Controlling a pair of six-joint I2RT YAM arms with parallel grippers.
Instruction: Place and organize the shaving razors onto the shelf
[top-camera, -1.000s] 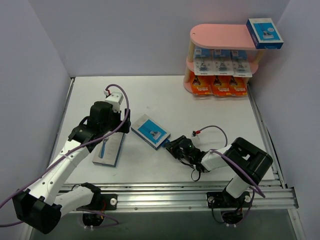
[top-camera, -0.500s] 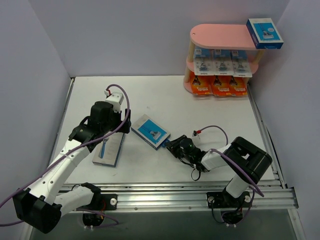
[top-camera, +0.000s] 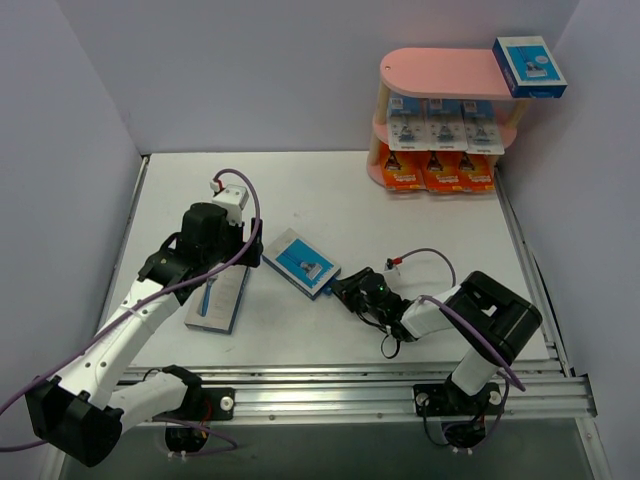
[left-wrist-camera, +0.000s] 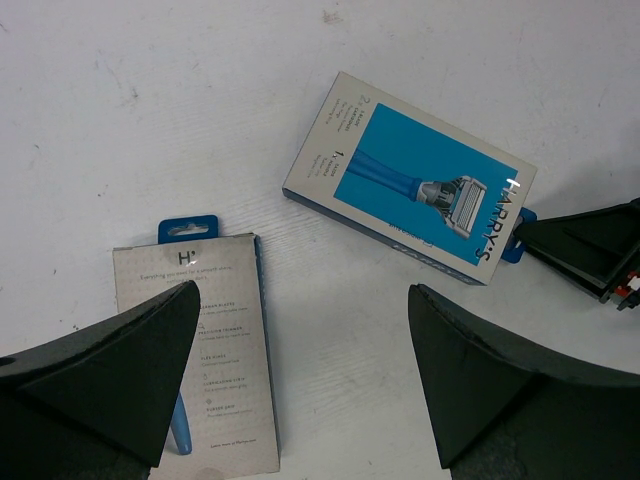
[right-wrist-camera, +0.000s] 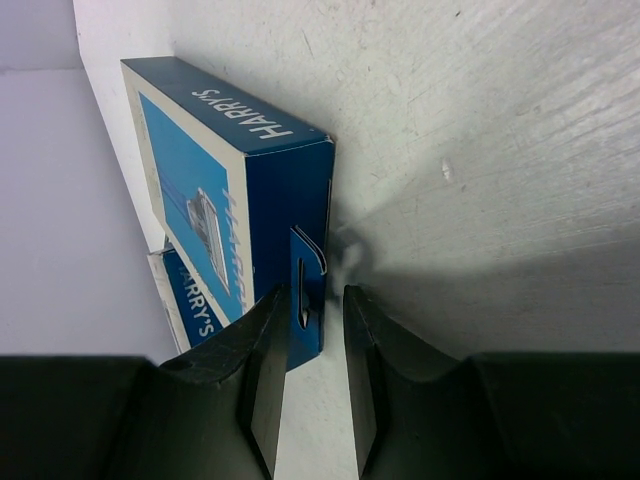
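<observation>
A blue Harry's razor box (top-camera: 301, 262) (left-wrist-camera: 410, 180) (right-wrist-camera: 230, 190) lies flat mid-table. My right gripper (top-camera: 341, 290) (right-wrist-camera: 315, 300) is low at its near corner, open only narrowly, jaws either side of the box's blue hang tab (right-wrist-camera: 308, 290); the tab rests against the left finger with a gap to the other. A grey-backed razor box (top-camera: 218, 298) (left-wrist-camera: 195, 350) lies to the left. High above it hovers my left gripper (top-camera: 240, 255) (left-wrist-camera: 300, 290), wide open and empty. The pink shelf (top-camera: 440, 70) at the back right holds a blue box (top-camera: 528, 66) on top, blister cards (top-camera: 445, 125) in the middle and orange boxes (top-camera: 440, 170) below.
Purple walls close in the white table on the left, back and right. A metal rail (top-camera: 400, 385) runs along the near edge by the arm bases. The right arm's cable (top-camera: 425, 255) loops over the table surface.
The right gripper has crept slightly left toward the blue box's tab and narrowed a touch. The left arm and both boxes have stayed put.
</observation>
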